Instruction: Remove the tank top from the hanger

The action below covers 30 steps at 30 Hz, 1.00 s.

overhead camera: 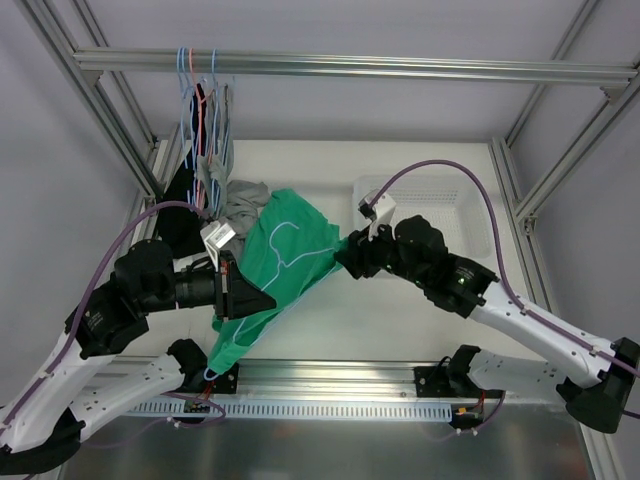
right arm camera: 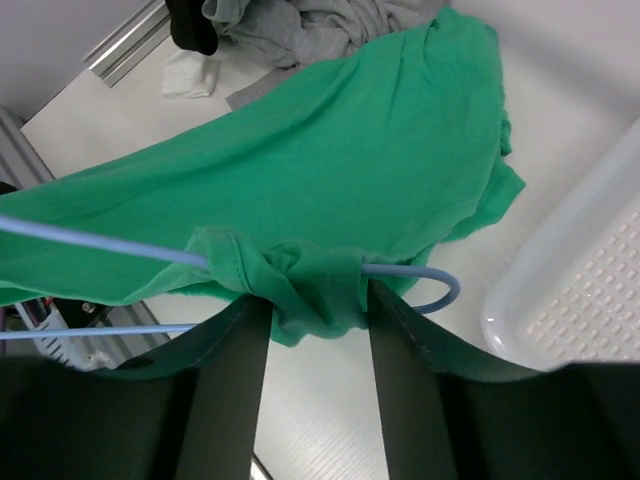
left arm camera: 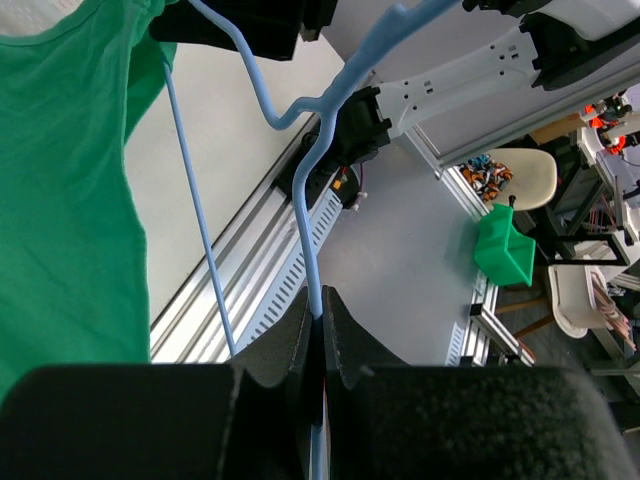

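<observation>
Right wrist: right gripper straddles bunched tank top, grip unclear; left gripper clamped on hanger.

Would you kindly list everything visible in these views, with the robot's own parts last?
tank top: one, green, centre, draped on the hanger
hanger: one, light blue, inside the tank top
grey garment: one, grey, behind the tank top
black garment: one, black, back left
spare hangers: several, blue and pink, on the rail
basket: one, white, back right
left tool: one, black, shut on the hanger's wire
right tool: one, black, around bunched tank top fabric
</observation>
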Tool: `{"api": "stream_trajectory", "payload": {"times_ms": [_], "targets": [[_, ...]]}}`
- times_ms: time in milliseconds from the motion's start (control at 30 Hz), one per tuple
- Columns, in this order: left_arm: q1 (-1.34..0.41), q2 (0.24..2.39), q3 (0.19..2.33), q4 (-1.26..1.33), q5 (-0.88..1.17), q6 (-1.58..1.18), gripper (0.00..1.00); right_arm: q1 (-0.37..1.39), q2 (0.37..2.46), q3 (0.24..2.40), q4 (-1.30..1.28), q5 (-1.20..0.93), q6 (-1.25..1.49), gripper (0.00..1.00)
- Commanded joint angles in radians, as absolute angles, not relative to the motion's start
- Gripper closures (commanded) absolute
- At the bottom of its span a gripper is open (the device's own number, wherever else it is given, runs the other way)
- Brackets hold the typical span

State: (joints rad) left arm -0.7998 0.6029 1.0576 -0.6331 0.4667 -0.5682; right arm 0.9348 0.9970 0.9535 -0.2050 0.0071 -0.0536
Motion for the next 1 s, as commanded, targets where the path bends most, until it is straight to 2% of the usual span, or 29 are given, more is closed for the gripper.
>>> {"api": "stream_trajectory", "payload": {"times_ms": [0,67,100,167,200,433,633,833,967], "targets": [[-0.813,0.577,1.069,-0.571,0.523,-0.595,1.0,0.948,1.012,0.969,-0.121,0.113,-0.066,0.57],[-0.813,0.566,1.063,-0.569,0.525,-0.594,1.0,0.946,1.005,0.966,-0.112,0.155,-0.04,0.69],[-0.813,0.563,1.063,-0.571,0.528,-0.592,1.0,0.948,0.994,0.959,-0.1,0.204,-0.029,0.81],[-0.813,0.554,1.054,-0.569,0.528,-0.591,1.0,0.946,0.977,0.953,-0.094,0.239,-0.012,0.97],[-0.813,0.552,1.051,-0.571,0.526,-0.586,1.0,0.948,0.968,0.948,-0.089,0.259,-0.008,1.0],[-0.813,0.56,1.035,-0.604,0.502,-0.529,1.0,0.946,0.806,0.946,-0.153,0.369,-0.003,1.0],[-0.813,0.569,1.106,-0.607,0.587,-0.477,1.0,0.921,0.759,1.011,-0.284,0.503,-0.029,1.0],[-0.813,0.59,1.287,-0.603,0.738,-0.443,1.0,0.854,0.822,1.144,-0.417,0.374,-0.046,1.0],[-0.813,0.627,1.413,-0.589,0.772,-0.425,1.0,0.854,0.824,1.203,-0.446,0.203,-0.04,1.0]]}}
